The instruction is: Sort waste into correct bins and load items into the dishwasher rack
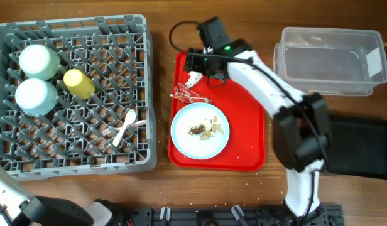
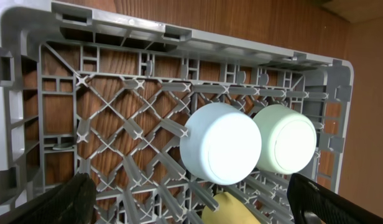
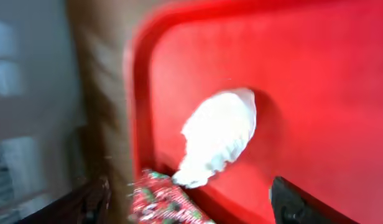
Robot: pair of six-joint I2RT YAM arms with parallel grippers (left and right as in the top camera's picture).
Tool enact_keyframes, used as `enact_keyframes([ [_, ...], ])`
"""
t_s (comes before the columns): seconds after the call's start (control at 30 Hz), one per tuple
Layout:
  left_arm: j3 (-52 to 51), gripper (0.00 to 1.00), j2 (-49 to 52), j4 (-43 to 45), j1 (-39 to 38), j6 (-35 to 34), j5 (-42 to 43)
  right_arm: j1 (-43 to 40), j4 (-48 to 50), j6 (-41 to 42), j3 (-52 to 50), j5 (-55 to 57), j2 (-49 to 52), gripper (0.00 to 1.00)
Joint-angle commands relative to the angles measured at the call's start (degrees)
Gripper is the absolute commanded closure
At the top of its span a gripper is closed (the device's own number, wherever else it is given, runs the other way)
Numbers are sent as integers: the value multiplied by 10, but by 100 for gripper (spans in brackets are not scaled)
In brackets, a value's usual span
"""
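The grey rack [image 1: 71, 150] holds an upturned pale mint bowl [image 1: 35, 95], a pale green dish [image 1: 38, 61], a yellow cup [image 1: 79, 83] and a white spoon [image 1: 125, 125]. The white plate [image 1: 200, 145] with brown food scraps [image 1: 206, 130] sits on the red tray [image 1: 250, 144]. The white napkin [image 1: 193, 78] and red wrapper [image 1: 188, 95] lie at the tray's far left. My right gripper [image 1: 196, 63] is open above the napkin [image 3: 219, 134] and wrapper [image 3: 166, 199], holding nothing. My left gripper [image 2: 191, 193] is open beside the rack [image 2: 117, 130], near the bowl [image 2: 221, 143], dish [image 2: 285, 138] and cup [image 2: 232, 211].
A clear tub [image 1: 332, 59] with a white label stands at the back right. A flat black tray [image 1: 363, 147] lies at the right edge. Small crumbs are scattered on the wooden table between the rack and the red tray.
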Motion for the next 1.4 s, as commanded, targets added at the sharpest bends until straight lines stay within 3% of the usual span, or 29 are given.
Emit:
enact_keyframes([
  [0.0, 0, 0, 2, 0, 1, -5, -2, 0, 3, 30, -5, -6, 20, 23],
  [0.2, 0, 0, 2, 0, 1, -5, -2, 17, 41, 61, -7, 37, 49, 38],
  [0.3, 0, 0, 2, 0, 1, -5, -2, 18, 49, 63, -7, 60, 62, 39],
  [0.33, 0, 0, 2, 0, 1, -5, -2, 18, 49, 61, -7, 67, 62, 45],
  [0.43, 0, 0, 2, 0, 1, -5, -2, 6, 37, 54, 5, 78, 61, 96],
  [0.6, 0, 0, 2, 0, 1, -5, -2, -82, -77, 0, 94, 80, -49, 96],
  [0.77, 0, 0, 2, 0, 1, -5, -2, -249, -213, -14, 102, 164, -179, 96],
  [0.8, 0, 0, 2, 0, 1, -5, -2, -280, -229, -27, 100, 155, -176, 92],
  [0.83, 0, 0, 2, 0, 1, -5, -2, -302, -234, -41, 91, 147, -170, 64],
  [0.87, 0, 0, 2, 0, 1, -5, -2, -317, -236, -66, 85, 127, -163, 15],
  [0.9, 0, 0, 2, 0, 1, -5, -2, -323, -242, -100, 84, 82, -154, 0],
  [1.03, 0, 0, 2, 0, 1, -5, -2, -307, -234, -157, 80, -95, -150, 0],
  [1.07, 0, 0, 2, 0, 1, -5, -2, -283, -218, -164, 73, -104, -149, 0],
  [1.2, 0, 0, 2, 0, 1, -5, -2, -231, -202, -61, 60, 81, -149, 0],
  [1.37, 0, 0, 2, 0, 1, -5, -2, -223, -199, -136, 60, -68, -148, 1],
])
